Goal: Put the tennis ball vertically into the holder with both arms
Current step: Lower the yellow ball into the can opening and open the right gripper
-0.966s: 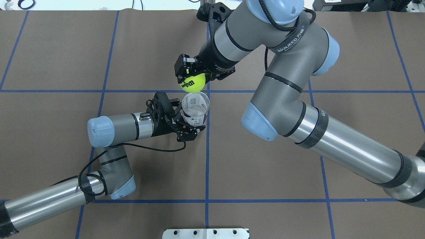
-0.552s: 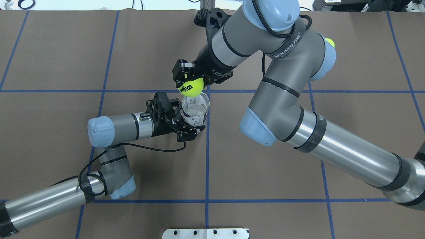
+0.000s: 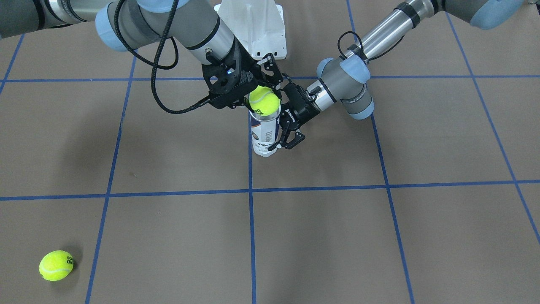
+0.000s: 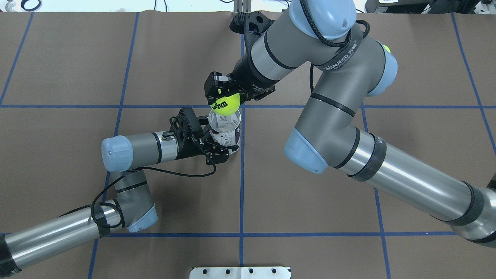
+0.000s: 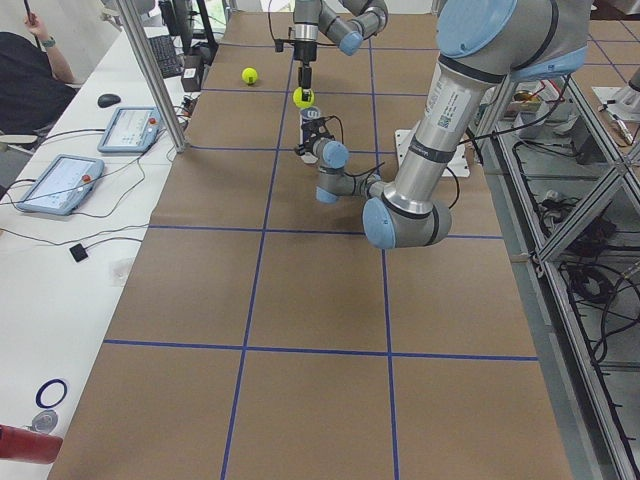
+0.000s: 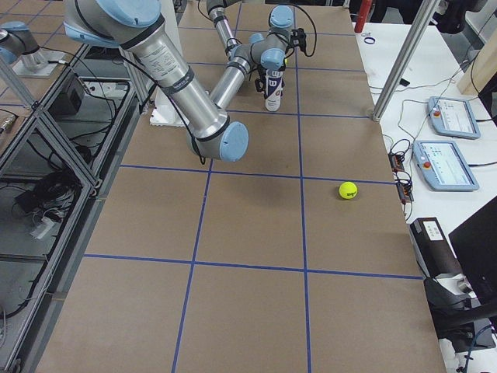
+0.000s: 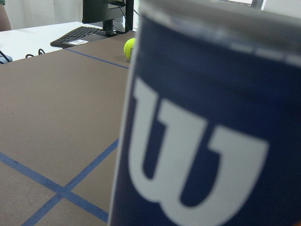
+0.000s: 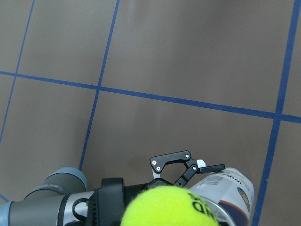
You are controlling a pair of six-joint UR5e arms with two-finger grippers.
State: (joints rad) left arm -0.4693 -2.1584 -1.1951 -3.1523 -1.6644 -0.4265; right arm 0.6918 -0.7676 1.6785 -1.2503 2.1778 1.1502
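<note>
Watching from the side, I see the brown desk [image 4: 310, 252] with two big arms bent over its middle. The right arm [image 4: 333, 116] comes in high and the left arm [image 4: 131, 149] comes in low. Between them stands the tube [image 3: 264, 137], upright on the desk with its mouth open. The left hand [image 4: 217, 136] is closing round the tube to hold it steady. The right hand [image 4: 223, 99] is closed on the ball [image 3: 263, 101] and holds it right over the tube's mouth. It is touching the rim or just above it; I cannot tell which.

I think a few things could go wrong. The ball looks like a snug fit. If it is a bit off the middle when the hand lets go, it may sit on the rim, bounce off and roll away. If the right arm pushes down while off the middle, it could tip the tube or make it slip in the left hand. The right hand's fingers may also bump the rim. A spare ball [image 3: 56, 265] lies far off on the desk.
</note>
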